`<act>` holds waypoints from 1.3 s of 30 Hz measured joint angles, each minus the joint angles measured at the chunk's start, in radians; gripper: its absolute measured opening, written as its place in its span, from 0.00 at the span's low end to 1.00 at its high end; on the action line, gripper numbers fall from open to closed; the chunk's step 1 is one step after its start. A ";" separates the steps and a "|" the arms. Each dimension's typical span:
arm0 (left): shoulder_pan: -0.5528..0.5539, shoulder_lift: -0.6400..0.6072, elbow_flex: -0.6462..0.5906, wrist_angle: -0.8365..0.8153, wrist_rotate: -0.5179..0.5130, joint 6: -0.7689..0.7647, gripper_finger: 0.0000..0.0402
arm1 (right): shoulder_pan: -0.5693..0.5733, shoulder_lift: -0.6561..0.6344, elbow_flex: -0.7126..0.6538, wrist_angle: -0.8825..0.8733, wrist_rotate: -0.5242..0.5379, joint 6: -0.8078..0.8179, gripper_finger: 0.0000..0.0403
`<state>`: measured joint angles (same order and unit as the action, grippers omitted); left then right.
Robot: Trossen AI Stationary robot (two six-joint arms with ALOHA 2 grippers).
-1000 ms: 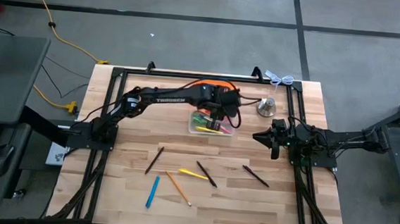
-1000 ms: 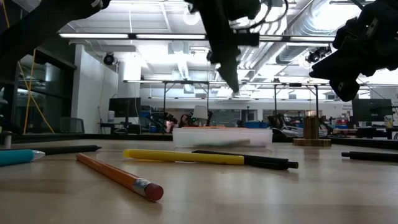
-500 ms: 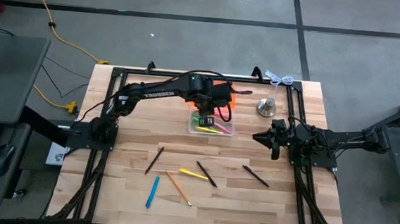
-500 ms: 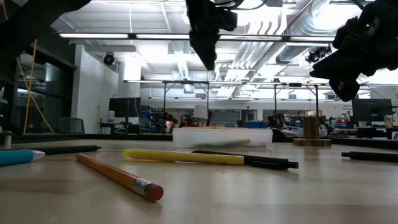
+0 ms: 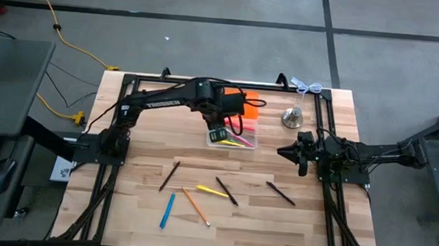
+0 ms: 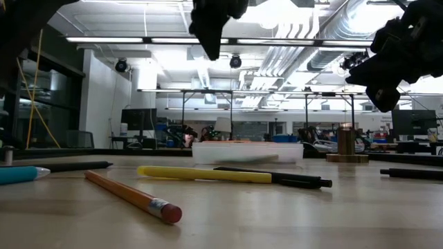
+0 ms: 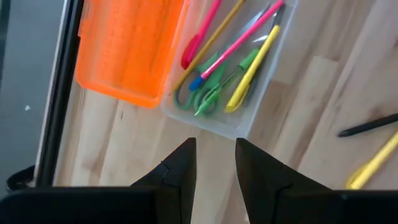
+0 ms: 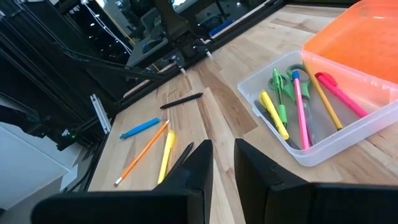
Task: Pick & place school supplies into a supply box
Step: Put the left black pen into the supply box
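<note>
Clear supply box [image 5: 232,139] sitting toward the far edge of the tabletop [image 5: 220,224], middle, with orange lid [image 5: 244,109] touching its far side; already holding green-handled scissors [image 7: 208,99], pink pens and a yellow marker. Left gripper [image 7: 212,163] hovering above the box's near-left corner, jaws narrowly parted, empty. Right gripper [image 8: 222,163] waiting near the right edge, jaws a slim gap apart, empty too. Left to collect nearer the front edge: blue pen [image 5: 167,210], orange pencil [image 5: 196,207], yellow pen [image 5: 212,191], three dark pens. Likely light, stiff, round and prone to rolling; best pinched mid-barrel, across the length.
</note>
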<state>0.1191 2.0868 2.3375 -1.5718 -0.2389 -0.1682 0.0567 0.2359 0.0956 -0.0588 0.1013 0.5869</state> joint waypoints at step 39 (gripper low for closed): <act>-0.254 -0.146 -0.004 0.001 0.091 -0.394 0.35 | 0.000 -0.001 0.000 -0.003 0.000 0.000 0.11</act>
<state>-0.1345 1.9404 2.3337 -1.5711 -0.1480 -0.5625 0.0570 0.2352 0.0956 -0.0620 0.1013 0.5873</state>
